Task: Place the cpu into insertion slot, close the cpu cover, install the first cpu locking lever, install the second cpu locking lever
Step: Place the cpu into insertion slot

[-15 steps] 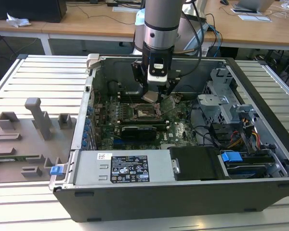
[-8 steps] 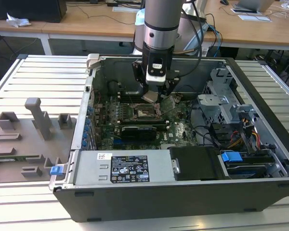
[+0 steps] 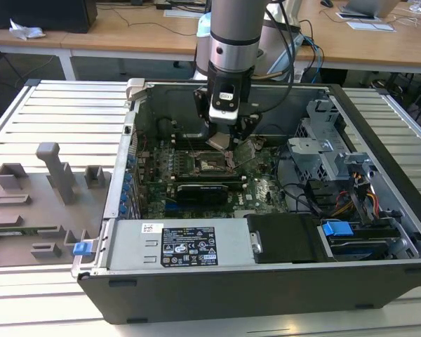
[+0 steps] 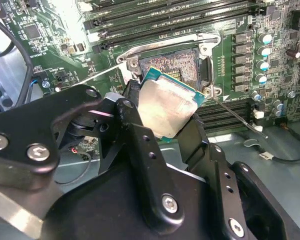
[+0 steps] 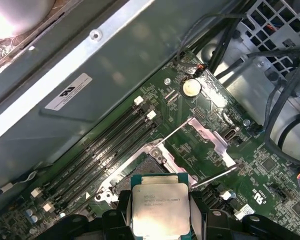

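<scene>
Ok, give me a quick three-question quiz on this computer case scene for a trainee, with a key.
1. True or false: the pincer grips the cpu.
2. The cpu cover is: A) shut over the socket, B) swung open, C) held by the pincer.
3. Fill in: the cpu is tilted over the insertion slot, not yet ___ in it.
Key: 1 true; 2 B; 3 seated.
</scene>
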Robot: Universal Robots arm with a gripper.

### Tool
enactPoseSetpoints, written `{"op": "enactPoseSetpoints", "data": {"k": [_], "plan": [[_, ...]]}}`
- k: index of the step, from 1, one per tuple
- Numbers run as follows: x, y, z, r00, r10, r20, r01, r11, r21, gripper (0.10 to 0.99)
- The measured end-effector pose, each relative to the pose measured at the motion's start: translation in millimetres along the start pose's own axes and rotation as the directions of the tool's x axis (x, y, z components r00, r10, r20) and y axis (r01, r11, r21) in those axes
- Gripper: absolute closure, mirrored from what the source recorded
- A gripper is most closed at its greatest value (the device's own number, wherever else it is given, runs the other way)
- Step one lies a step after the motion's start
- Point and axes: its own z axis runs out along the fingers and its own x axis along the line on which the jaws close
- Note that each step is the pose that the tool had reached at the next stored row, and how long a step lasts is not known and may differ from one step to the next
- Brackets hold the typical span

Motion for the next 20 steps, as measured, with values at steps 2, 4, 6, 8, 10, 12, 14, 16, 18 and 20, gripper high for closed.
{"op": "enactPoseSetpoints", "data": {"k": [2,4,6,8,10,12,14,16,18,20], "plan": [[0.0,0.0,0.1,0.9999,0.012,0.0006,-0.012,0.9999,0.0,0.541],[0.0,0.0,0.1,0.9997,0.026,0.0013,-0.026,0.9997,0.0,0.541],[0.0,0.0,0.2,0.9994,0.035,0.0017,-0.035,0.9994,-0.001,0.541],[0.0,0.0,0.2,0.9987,0.051,0.0024,-0.051,0.9987,-0.001,0.541],[0.0,0.0,0.3,0.9977,0.068,0.0032,-0.068,0.9977,-0.001,0.541],[0.0,0.0,0.4,0.9966,0.083,0.004,-0.083,0.9966,-0.002,0.541],[0.0,0.0,0.4,0.9958,0.092,0.0043,-0.092,0.9958,-0.002,0.541],[0.0,0.0,0.4,0.9942,0.108,0.0051,-0.108,0.9942,-0.002,0.541],[0.0,0.0,0.4,0.992,0.126,0.006,-0.126,0.992,-0.002,0.541],[0.0,0.0,0.5,0.9898,0.142,0.0067,-0.142,0.9898,-0.003,0.541]]}}
